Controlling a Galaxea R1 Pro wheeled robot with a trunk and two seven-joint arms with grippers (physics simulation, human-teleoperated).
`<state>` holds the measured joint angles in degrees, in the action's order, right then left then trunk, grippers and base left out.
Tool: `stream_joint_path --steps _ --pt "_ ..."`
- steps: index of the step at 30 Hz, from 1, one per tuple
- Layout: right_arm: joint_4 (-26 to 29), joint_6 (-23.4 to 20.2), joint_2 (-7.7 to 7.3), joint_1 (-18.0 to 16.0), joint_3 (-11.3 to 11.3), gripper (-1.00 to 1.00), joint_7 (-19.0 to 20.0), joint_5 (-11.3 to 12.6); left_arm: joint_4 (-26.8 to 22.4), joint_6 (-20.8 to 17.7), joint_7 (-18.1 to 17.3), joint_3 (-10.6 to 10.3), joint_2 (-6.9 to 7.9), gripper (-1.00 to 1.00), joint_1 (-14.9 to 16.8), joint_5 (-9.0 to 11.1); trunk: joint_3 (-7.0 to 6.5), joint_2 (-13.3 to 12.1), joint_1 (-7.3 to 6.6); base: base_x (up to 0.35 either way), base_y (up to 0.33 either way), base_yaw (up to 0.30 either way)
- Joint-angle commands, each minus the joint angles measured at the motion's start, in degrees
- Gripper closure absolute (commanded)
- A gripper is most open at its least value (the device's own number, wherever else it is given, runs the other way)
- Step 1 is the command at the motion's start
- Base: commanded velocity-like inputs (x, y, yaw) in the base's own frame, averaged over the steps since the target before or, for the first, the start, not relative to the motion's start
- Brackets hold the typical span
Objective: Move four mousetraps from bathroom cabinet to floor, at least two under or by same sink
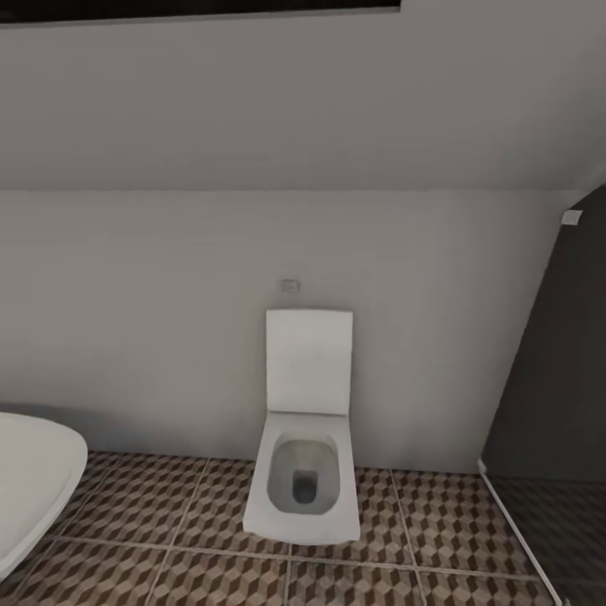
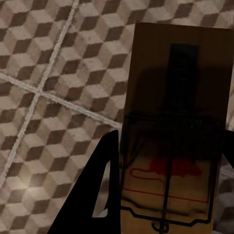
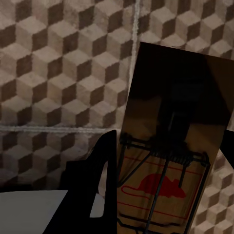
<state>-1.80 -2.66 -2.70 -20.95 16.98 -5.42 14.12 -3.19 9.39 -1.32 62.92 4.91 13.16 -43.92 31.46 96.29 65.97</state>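
In the left wrist view a tan mousetrap with dark wire and a red mark is held above the cube-patterned bathroom floor. My left gripper is shut on it, one black finger pressed against its edge. The right wrist view has a second mousetrap, printed with a red mouse, clamped in my right gripper, whose black finger lies along its side over the floor. The other finger of each gripper shows on the far side of its trap. The cabinet is out of view.
Straight ahead a white toilet with its lid up stands against a pale wall on the tiled floor. A white rounded sink juts in at the left. A dark glass panel closes the right side.
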Motion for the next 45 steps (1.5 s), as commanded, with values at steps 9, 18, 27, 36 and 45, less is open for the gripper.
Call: stream_joint_path --steps 9,18,27,36,45 --pt "0.0 -0.1 0.1 -0.1 0.5 1.0 0.1 0.6 0.0 0.0 0.2 0.5 -0.06 1.0 0.0 -0.7 0.06 0.0 0.01 0.217 0.0 0.0" --pt "0.0 -0.1 0.23 -0.1 0.5 1.0 0.1 0.6 0.0 0.1 0.3 0.5 -0.08 1.0 0.0 -0.7 0.06 0.0 0.01 0.131 0.0 0.0" --pt "0.0 -0.1 0.09 -0.1 0.5 1.0 0.1 0.6 0.0 0.3 0.3 0.6 -0.08 1.0 0.0 -0.4 0.06 0.0 0.01 0.014 0.0 0.0" --pt "0.0 -0.2 -0.07 -0.1 0.3 1.0 -0.1 0.9 -0.9 -0.1 0.2 0.4 -0.11 1.0 0.2 -0.6 0.06 0.0 0.01 0.001 0.0 0.0" --pt "1.8 -0.7 0.0 -0.1 0.5 1.0 -0.4 0.5 -4.5 -1.4 0.1 0.4 -0.54 1.0 1.0 -0.8 0.06 0.0 0.01 0.0 0.0 0.0"
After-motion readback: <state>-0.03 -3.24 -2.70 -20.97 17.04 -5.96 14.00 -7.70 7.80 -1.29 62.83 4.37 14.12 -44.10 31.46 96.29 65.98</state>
